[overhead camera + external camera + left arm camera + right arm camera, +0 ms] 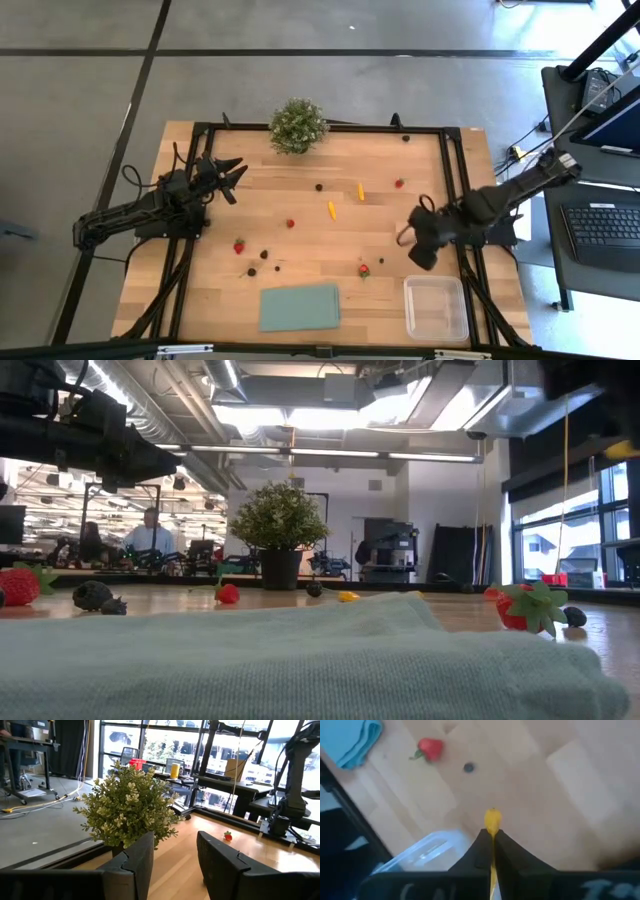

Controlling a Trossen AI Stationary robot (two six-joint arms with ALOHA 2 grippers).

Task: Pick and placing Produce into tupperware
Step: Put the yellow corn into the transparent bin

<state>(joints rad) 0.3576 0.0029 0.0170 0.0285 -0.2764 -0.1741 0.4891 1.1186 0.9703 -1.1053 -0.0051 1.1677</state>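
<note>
We note two dark, near-black arms. Left arm (130, 212): slim jointed links, black cable loops at the wrist, pointed fingers. Left gripper (172, 865) fingers (135, 862) are broad matte slabs with seamed, stepped faces. Right arm (500, 200): bulkier, a cable loop beside its gripper (420, 250); fingers (482, 852) taper to a wedge.
</note>
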